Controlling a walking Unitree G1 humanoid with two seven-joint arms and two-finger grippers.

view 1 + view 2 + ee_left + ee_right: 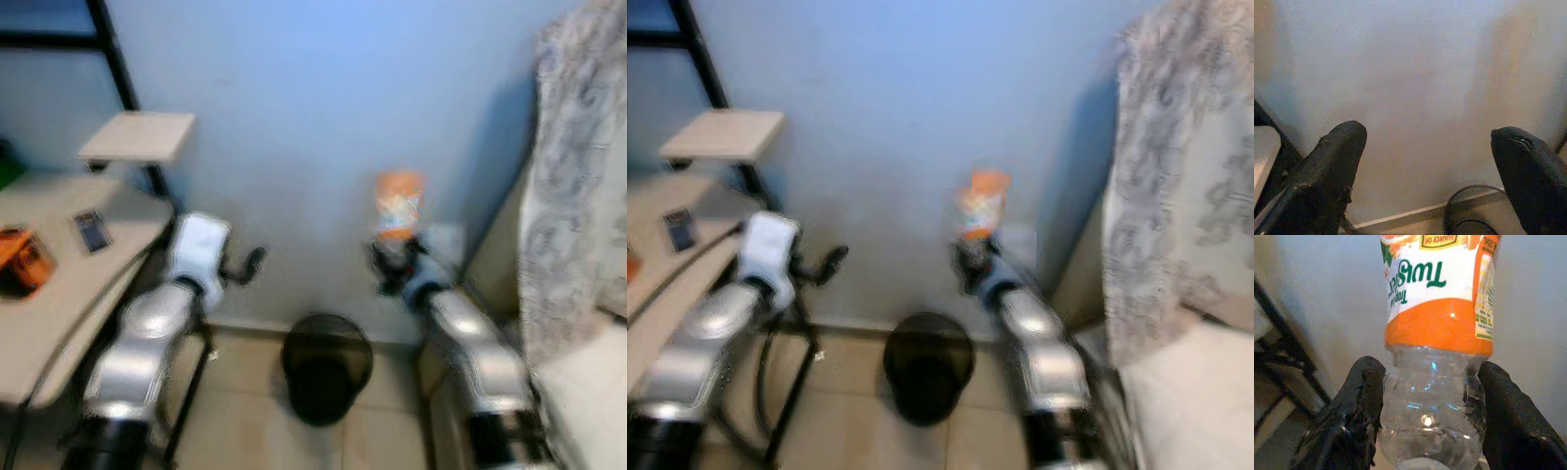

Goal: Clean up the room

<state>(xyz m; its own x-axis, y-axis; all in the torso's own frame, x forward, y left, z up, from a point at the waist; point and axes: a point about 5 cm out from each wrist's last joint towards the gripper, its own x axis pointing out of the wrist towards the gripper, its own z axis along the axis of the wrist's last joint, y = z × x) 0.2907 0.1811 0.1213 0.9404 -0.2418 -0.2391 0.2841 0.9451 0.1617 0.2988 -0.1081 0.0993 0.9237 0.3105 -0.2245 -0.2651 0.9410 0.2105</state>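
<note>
my right gripper (395,262), centre frame, clenches an empty bottle (398,206) above the black bin (326,366); my left gripper (1430,161), centre left, is spread apart, holding nothing.

Both eye views motion-blurred, bottle (1437,357) cut off at top edge in right wrist view, label text partly legible, small dark item (91,231) on bench (59,294) unidentifiable, orange object (20,260) cropped at left edge.

Two glossy silver arms of rounded metal segments run down to black joints near the shoulders. The left end effector (253,262) sits beyond a white boxy wrist housing, and the right end effector (1425,406) has thick, matte black fingers (1359,406) (slightly rough-textured).
</note>
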